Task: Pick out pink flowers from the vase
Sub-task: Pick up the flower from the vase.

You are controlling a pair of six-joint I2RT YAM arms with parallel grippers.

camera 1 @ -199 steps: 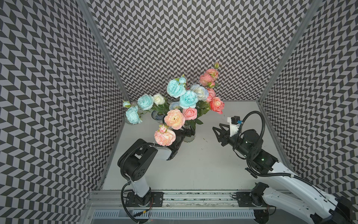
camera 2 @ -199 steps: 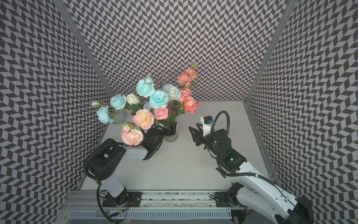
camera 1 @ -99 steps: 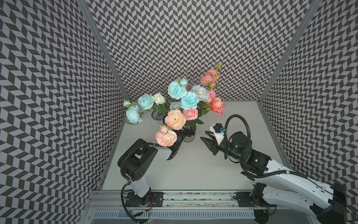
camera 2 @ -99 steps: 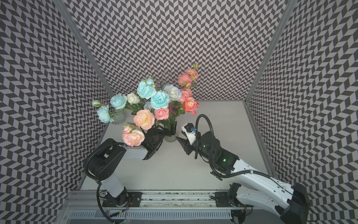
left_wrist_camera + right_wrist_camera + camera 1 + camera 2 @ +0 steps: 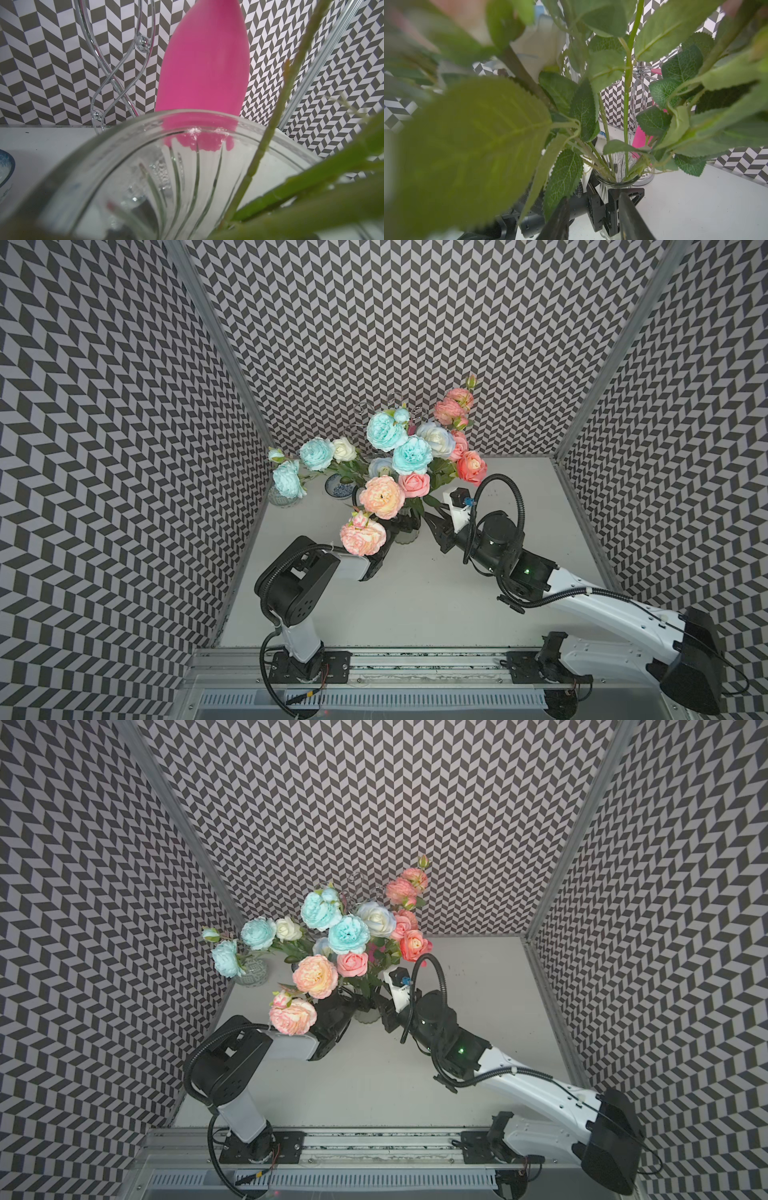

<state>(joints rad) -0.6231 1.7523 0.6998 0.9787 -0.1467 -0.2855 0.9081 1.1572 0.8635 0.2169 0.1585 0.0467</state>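
The vase [image 5: 405, 533] [image 5: 368, 1014] is clear ribbed glass and stands mid-table under a leafy bouquet. The pink flowers rise from it: a peach peony [image 5: 381, 497], a pink rose [image 5: 414, 484], a coral rose [image 5: 471, 466] and a low peach bloom [image 5: 363, 534]. My left gripper [image 5: 397, 526] is wide open around the vase; in the right wrist view its black fingers [image 5: 597, 202] flank the glass neck [image 5: 614, 185]. My right gripper [image 5: 434, 522] [image 5: 593, 197] is open just right of the vase, below the leaves, holding nothing. The left wrist view shows the vase rim [image 5: 187, 122] and green stems [image 5: 268, 133] up close.
Turquoise blooms [image 5: 386, 431] and a white rose [image 5: 436, 438] share the bouquet. A squat patterned glass bowl [image 5: 282, 495] with blue flowers stands at the back left, beside a blue-white dish [image 5: 341, 486]. A magenta goblet [image 5: 203, 62] and a twisted clear glass piece [image 5: 116, 72] stand behind the vase.
My right arm has swung left across the table to the vase, and its jaws have narrowed a little. The left arm and the vase have stayed put.
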